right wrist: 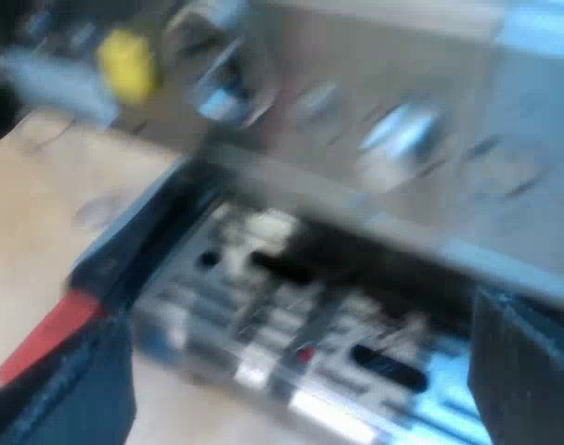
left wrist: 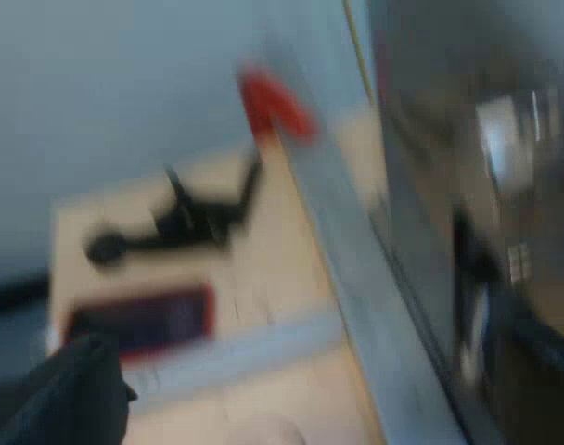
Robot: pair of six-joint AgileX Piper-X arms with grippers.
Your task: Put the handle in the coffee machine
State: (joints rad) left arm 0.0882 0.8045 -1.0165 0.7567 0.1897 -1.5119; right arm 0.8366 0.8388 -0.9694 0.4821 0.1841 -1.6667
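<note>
Right gripper fingers wide apart before brushed-steel espresso machine drip-tray edge; red-ended dark handle at machine's front corner, wooden tabletop open beside. Left gripper: cannot tell.

The right gripper is held low over the wooden surface, pointing forward and a little downward. Its two black fingers stand wide apart, with a broad, clear gap between them. Both are thick, dark and matte with blunt ends, and they reach forward side by side to about the same length. The left gripper shows as two dark, rounded fingers, also low over the surface. The left wrist is rolled to one side, so its arm looks along the surface at a slant.
</note>
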